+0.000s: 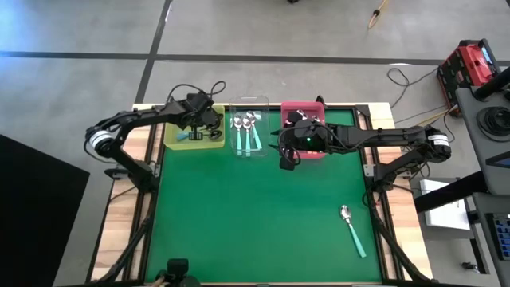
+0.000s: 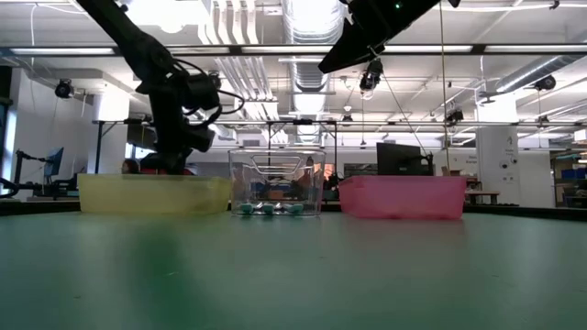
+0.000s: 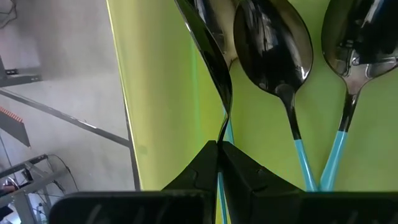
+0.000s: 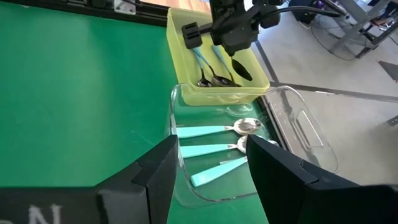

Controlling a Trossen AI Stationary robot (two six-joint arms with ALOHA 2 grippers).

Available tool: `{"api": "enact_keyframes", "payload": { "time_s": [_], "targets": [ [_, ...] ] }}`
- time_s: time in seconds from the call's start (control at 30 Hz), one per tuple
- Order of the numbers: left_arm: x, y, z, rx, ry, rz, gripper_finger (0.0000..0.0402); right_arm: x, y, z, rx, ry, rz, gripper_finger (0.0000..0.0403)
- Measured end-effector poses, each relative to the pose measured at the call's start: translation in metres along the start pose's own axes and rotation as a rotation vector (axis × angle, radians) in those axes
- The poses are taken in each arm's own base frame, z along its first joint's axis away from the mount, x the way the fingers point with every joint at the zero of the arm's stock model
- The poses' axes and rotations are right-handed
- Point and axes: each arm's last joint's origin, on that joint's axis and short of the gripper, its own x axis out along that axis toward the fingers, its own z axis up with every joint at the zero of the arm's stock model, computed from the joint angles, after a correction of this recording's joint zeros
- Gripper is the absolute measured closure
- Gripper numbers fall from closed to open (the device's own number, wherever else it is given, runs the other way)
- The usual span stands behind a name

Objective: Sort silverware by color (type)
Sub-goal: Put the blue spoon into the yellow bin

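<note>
My left gripper (image 1: 202, 124) is down in the yellow bin (image 1: 177, 143) at the far left, shut on a dark-bowled spoon (image 3: 210, 56) with a teal handle. Three more dark-bowled teal spoons (image 3: 273, 50) lie on the bin floor beside it. Three silver-bowled teal spoons (image 4: 214, 149) lie in the clear bin (image 1: 249, 102). One teal-handled silver spoon (image 1: 352, 229) lies on the green mat at the near right. My right gripper (image 1: 288, 156) hangs open above the near edge of the pink bin (image 1: 303, 107), holding nothing. My left gripper pinches the spoon between its two fingers at the thin neck (image 3: 222, 132), where the teal handle meets the dark bowl. The fingers slant down into the bin and lie along the spoon. The spoon shows edge-on, bowl (image 4: 242, 70) pointing down and away from the fingertips, above the bin floor.
The three bins stand in a row along the far edge of the green mat (image 1: 255, 215). Wooden rails frame the table at left and right. Cables and equipment cases (image 1: 472, 64) sit on the floor beyond the right side.
</note>
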Motion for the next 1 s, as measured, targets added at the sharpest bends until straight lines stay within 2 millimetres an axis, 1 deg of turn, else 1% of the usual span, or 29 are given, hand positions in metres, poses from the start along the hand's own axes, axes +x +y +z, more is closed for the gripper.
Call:
{"api": "enact_keyframes", "payload": {
  "time_s": [0.53,0.87,0.93,1.0],
  "targets": [
    [0.0035,-0.0008,0.0009,-0.007,0.005,-0.005,0.0402,0.0,0.0002,-0.0002,0.013,0.001,0.003,0.022],
    [0.0035,-0.0008,0.0009,-0.019,0.005,-0.005,0.0401,0.0,0.0018,-0.002,0.021,0.013,0.048,0.022],
    [0.0035,-0.0009,0.0009,-0.019,0.004,-0.007,0.0396,0.0,0.0019,-0.0024,0.024,0.018,0.049,0.022],
    [0.0035,-0.0007,0.001,-0.02,0.002,-0.006,0.0383,0.0,0.0019,-0.0024,0.024,0.018,0.049,0.022]
  ]
}}
